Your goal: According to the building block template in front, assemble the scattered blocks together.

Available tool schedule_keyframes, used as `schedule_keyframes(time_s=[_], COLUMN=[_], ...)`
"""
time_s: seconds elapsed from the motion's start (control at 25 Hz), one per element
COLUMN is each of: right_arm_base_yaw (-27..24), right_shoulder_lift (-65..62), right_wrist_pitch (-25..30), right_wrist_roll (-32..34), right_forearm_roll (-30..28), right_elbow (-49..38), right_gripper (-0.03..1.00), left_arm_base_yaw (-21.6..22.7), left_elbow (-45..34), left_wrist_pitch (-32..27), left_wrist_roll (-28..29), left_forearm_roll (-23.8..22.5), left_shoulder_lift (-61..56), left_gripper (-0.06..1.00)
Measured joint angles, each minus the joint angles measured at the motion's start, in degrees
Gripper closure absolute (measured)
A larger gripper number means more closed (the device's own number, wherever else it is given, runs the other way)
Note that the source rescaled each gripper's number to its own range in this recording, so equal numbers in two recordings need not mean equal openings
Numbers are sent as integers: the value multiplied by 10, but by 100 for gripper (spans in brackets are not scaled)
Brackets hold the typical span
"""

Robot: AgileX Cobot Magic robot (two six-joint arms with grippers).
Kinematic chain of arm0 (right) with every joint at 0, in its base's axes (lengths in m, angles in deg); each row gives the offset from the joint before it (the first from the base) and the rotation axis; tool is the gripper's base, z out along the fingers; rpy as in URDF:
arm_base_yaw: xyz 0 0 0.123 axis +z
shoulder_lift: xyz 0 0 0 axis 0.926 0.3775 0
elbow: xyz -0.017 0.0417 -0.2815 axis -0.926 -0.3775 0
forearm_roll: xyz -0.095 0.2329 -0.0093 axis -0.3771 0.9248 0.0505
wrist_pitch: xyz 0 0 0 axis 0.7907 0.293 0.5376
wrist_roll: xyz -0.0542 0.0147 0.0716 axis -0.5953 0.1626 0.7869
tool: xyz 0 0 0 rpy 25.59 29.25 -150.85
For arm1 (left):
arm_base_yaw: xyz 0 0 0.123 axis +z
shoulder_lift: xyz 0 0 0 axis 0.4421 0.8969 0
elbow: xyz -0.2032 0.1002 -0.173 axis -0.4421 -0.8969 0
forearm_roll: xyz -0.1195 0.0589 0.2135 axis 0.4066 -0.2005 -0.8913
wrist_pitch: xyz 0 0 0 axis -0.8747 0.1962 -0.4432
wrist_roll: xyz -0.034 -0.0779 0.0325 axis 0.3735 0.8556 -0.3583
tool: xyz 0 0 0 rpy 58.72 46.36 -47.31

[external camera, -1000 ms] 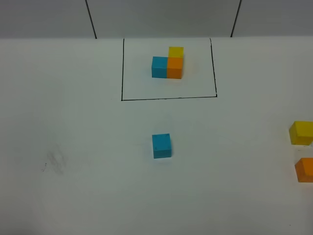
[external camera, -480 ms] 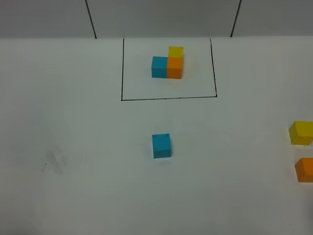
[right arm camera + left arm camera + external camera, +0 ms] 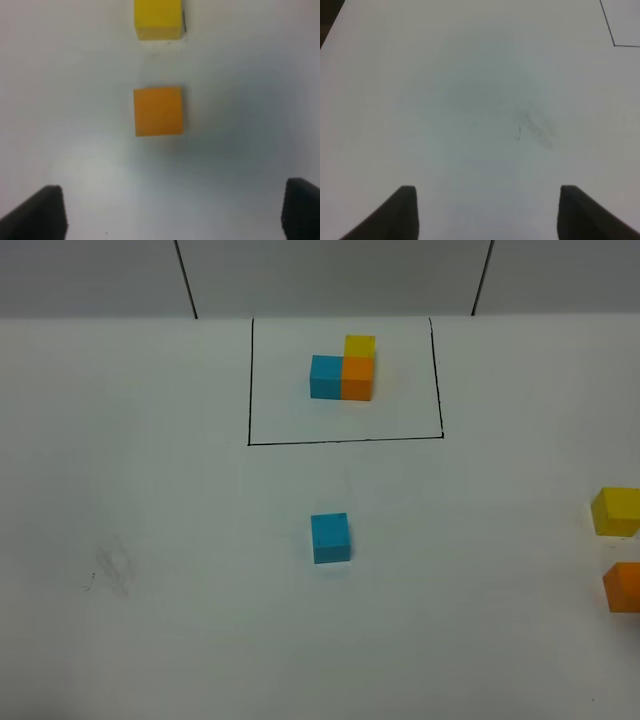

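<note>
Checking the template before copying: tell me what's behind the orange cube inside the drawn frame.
A yellow cube sits right behind the orange cube, touching it. Mostly its top shows; the orange cube covers its lower front.

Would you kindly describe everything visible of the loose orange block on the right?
The loose orange block is a small matte cube with plain faces, resting flat on the white table, partly cut off at the overhead view's right edge. The loose yellow block lies apart from it. Nothing else touches it; the right claw hangs open nearby.
</note>
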State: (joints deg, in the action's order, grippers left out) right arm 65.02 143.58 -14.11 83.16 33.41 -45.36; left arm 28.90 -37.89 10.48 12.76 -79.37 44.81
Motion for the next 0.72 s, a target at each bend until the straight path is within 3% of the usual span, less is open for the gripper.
schedule_keyframes(time_s=[0.52,0.72], right_arm_base_yaw=[0,0], right_shoulder_lift=[179,219], right_wrist_pitch=[-99,-174], right_wrist_roll=[-14,-14], right_forearm_roll=[5,4], right_elbow=[1,-37], right_gripper=[17,17], left_arm_base_yaw=[0,0], left_elbow=[0,0], left_wrist_pitch=[0,0], left_wrist_roll=[0,0], left_forearm_roll=[0,0], left_shoulder_lift=[0,0], left_gripper=[60,60])
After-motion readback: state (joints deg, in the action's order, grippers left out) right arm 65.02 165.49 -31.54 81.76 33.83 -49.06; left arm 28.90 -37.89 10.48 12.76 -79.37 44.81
